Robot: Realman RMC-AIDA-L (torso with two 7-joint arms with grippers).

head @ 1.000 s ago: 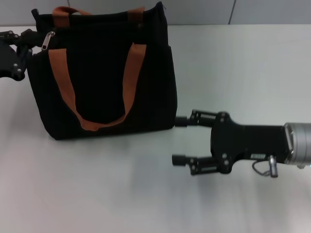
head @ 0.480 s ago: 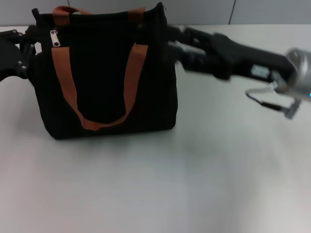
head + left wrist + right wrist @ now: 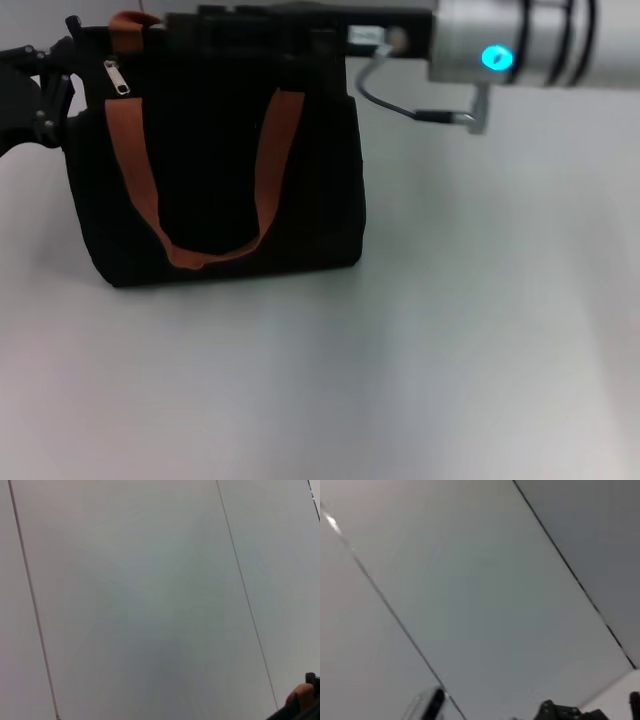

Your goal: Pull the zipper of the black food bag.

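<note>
Pale grey tabletop [image 3: 420, 380] fills the near ground, bare from where I stand, and nothing lies between me and the black food bag [image 3: 215, 200]. That bag stands upright toward ten o'clock on the table, a boxy tote with one orange-brown strap handle [image 3: 200, 190] looping down its front face and a second handle [image 3: 128, 22] poking up at the back rim.

At the bag's eleven o'clock corner the zipper [image 3: 116, 77] hangs as a small silver tab at the end of the top rim, so by my reckoning the pull along the rim has not been made and the whole run is left to do.

Pressed against that corner from nine o'clock is the left gripper [image 3: 45, 85], touching the bag's side just beside the tab; its fingers are clenched on the fabric.

Farthest back, the right gripper [image 3: 195, 25] reaches in from two o'clock along the top rim, its silver wrist [image 3: 520, 45] lit blue, and its dark fingers merge with the bag, though they are open. The rear handle sits right where that gripper is heading and may get in the way
</note>
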